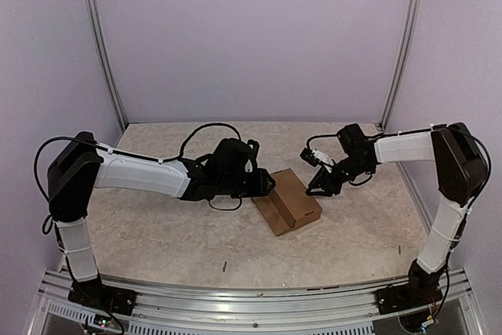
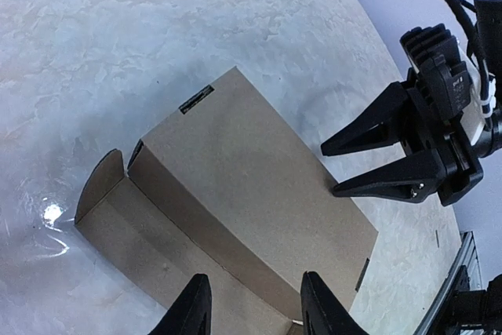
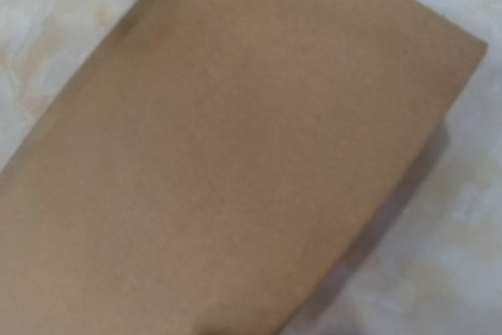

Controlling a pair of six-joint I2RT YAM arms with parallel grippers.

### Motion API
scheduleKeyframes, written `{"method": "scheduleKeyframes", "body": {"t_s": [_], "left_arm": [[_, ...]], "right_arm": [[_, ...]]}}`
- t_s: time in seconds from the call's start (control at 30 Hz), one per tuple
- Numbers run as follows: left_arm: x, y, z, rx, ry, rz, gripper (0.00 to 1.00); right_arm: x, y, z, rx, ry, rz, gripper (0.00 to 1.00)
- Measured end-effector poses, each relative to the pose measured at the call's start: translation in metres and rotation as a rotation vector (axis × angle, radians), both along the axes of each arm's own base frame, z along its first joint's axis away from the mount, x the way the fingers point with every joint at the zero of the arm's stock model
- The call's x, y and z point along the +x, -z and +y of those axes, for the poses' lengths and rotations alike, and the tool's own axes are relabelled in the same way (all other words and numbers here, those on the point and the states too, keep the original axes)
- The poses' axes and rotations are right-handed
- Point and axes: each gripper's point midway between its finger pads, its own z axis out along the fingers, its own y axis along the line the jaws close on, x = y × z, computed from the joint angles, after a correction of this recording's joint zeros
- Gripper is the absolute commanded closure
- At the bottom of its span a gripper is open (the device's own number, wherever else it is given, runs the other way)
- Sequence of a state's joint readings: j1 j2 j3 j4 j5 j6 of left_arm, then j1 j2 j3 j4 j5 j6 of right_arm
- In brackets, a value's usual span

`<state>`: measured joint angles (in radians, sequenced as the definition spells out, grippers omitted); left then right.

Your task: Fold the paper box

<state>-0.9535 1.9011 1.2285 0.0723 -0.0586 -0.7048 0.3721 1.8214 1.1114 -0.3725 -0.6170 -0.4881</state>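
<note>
The paper box [image 1: 289, 200] is plain brown cardboard lying in the middle of the table, with a raised closed part on its right and a lower flat panel on its left. In the left wrist view the paper box [image 2: 251, 186] shows a rounded tab at its far left corner. My left gripper [image 1: 268, 182] hovers over the box's left edge, its jaws [image 2: 257, 307] apart and straddling the step between the two levels. My right gripper [image 1: 316, 188] sits just off the box's right end, and its fingers [image 2: 329, 170] are apart with nothing between them. The right wrist view holds mostly blurred cardboard [image 3: 235, 154], with some tabletop around it.
The marbled tabletop [image 1: 157, 233] is bounded by purple walls and two metal posts [image 1: 102, 52] at the back. An aluminium rail [image 1: 259, 304] runs along the near edge between the arm bases.
</note>
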Motion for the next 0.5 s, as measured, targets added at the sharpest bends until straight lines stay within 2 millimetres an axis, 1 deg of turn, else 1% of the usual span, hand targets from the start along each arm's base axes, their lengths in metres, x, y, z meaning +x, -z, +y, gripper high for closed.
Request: {"method": "scheduleKeyframes", "body": {"t_s": [0.07, 0.17, 0.23, 0.3, 0.4, 0.47, 0.5], "left_arm": [[0.004, -0.002, -0.001, -0.002, -0.004, -0.005, 0.62], [0.007, -0.003, 0.001, 0.014, -0.006, -0.024, 0.61], [0.006, -0.006, 0.003, 0.037, -0.014, -0.048, 0.6], [0.002, -0.013, 0.01, 0.062, -0.035, -0.075, 0.6], [-0.006, -0.032, 0.025, 0.065, -0.079, -0.105, 0.6], [-0.011, -0.037, 0.035, 0.055, -0.11, -0.103, 0.59], [-0.013, -0.033, 0.041, 0.056, -0.128, -0.092, 0.59]], "right_arm": [[0.003, 0.0, -0.004, 0.007, 0.014, 0.008, 0.65], [0.009, 0.002, -0.017, 0.011, 0.051, 0.016, 0.65], [0.014, 0.009, -0.033, -0.006, 0.093, 0.027, 0.64], [0.013, 0.02, -0.046, -0.024, 0.123, 0.059, 0.63], [0.004, 0.034, -0.059, -0.044, 0.149, 0.113, 0.62], [0.001, 0.036, -0.061, -0.047, 0.151, 0.128, 0.62], [0.001, 0.036, -0.06, -0.047, 0.15, 0.129, 0.62]]}}
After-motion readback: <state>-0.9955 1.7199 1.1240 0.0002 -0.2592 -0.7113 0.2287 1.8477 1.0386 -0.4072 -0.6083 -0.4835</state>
